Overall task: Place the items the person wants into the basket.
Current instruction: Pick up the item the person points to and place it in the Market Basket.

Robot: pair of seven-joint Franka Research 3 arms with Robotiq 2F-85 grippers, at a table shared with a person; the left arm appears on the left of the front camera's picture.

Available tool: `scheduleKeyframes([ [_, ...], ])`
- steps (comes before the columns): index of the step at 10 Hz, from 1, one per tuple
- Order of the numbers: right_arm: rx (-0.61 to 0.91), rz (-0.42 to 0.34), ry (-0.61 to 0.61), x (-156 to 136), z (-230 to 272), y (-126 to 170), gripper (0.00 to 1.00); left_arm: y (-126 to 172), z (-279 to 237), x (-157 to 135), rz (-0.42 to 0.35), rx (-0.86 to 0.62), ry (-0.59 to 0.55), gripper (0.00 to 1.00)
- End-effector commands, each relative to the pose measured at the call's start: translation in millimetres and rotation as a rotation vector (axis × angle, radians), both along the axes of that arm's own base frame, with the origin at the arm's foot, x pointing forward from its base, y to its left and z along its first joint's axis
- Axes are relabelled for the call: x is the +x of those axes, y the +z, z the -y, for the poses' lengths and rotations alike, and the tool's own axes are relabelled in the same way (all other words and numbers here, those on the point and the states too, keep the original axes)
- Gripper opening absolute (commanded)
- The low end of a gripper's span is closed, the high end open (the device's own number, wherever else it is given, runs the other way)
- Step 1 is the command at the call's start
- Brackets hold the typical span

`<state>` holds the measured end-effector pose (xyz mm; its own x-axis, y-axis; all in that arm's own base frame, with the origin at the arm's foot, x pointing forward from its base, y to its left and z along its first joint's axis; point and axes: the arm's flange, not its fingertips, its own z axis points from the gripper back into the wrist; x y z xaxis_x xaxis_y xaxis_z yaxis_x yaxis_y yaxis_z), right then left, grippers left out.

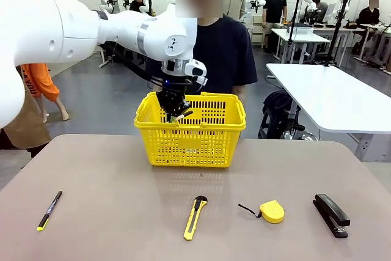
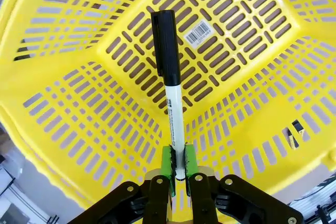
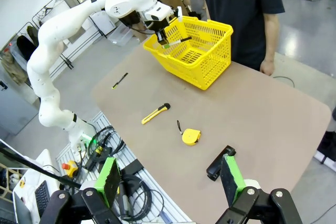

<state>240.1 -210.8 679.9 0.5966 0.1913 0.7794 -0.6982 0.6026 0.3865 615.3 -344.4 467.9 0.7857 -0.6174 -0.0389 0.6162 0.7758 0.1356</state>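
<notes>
While the left arm [image 1: 122, 29] is stretched over the basket [image 1: 189, 145], left gripper [image 1: 175, 113]: clamped on one end of the white marker [image 2: 173, 108].
Marker: held over the basket's opening at about rim height, its black cap pointed toward the basket floor in the left wrist view.
Right gripper [image 3: 169, 179]: pads spread wide, nothing held, raised above the surface [image 3: 273, 124].
Utility knife [image 1: 195, 217]: laid on the surface, near the tape measure [image 1: 270, 211].
Pen [image 1: 49, 210]: laid at the surface's left, well apart from the basket.
Stapler [image 1: 331, 214]: laid at the right.
Person [image 1: 223, 53]: stood just behind the basket.
</notes>
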Motion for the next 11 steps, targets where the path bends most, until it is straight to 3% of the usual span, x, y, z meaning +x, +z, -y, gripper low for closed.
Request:
scheduleKeyframes([
  [1,0.014,0.017,0.015,1.6,0.6,2.7,1.0,-5.8,8.1,1.2,-0.032,0.025,-0.029,0.11],
  [6,0.014,0.017,0.015,1.6,0.6,2.7,1.0,-30.6,10.3,0.3,-0.062,0.02,-0.052,0.11],
  [7,0.014,0.017,0.015,1.6,0.6,2.7,1.0,-30.7,10.8,0.3,-0.059,0.018,-0.055,0.16],
  [8,0.014,0.017,0.015,1.6,0.6,2.7,1.0,-30.6,10.3,0.4,-0.057,0.017,-0.054,0.6],
  [9,0.014,0.017,0.015,1.6,0.6,2.7,1.0,-30.3,9.6,0.5,-0.056,0.014,-0.051,0.76],
  [10,0.014,0.017,0.015,1.6,0.6,2.7,1.0,-29.6,9.8,0.9,-0.056,0.014,-0.048,0.74],
  [11,0.014,0.017,0.015,1.6,0.6,2.7,1.0,-29.1,9.8,1.4,-0.055,0.013,-0.044,1.0],
])
